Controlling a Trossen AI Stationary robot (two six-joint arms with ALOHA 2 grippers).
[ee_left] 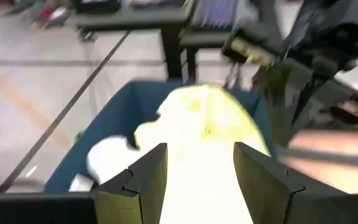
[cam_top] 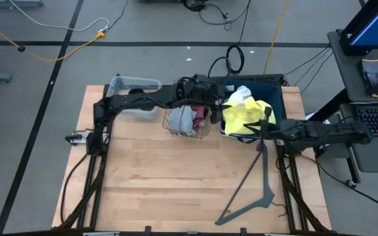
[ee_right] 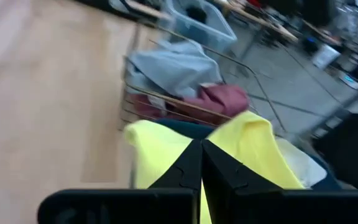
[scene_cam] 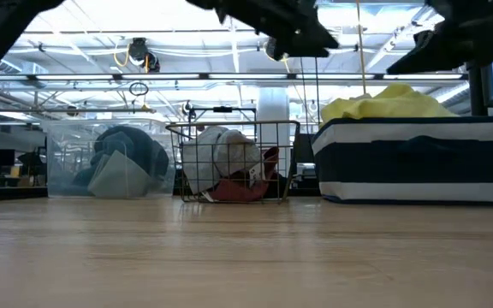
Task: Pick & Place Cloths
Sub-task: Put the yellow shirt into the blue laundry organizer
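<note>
Two arms: both dark arms reach over the far half of a wooden table (cam_top: 176, 177), meeting above a dark blue bin (cam_top: 275, 92).
Left gripper (ee_left: 199, 168): fingers partly open, hovering above the bin with the yellow cloth (ee_left: 207, 118) showing between them; nothing held.
Right gripper (ee_right: 201, 165): fingers pressed together, tips meeting just over the yellow cloth; whether they pinch any fabric cannot be told.
Yellow cloth: heaped in the blue bin, rising above its rim in the low view.
White cloth (cam_top: 242, 93): in the same bin, at the far side of the yellow one.
Wire basket (scene_cam: 232, 162): just left of the bin, holding a grey cloth (ee_right: 169, 65) and a maroon cloth (ee_right: 219, 99).
Clear tub (scene_cam: 109, 161): farther left, with a teal-blue cloth (scene_cam: 131, 150) inside over a paler piece.
Grey angled bar (cam_top: 251, 187): flat on the table nearer the front, its far end close to the blue bin.
</note>
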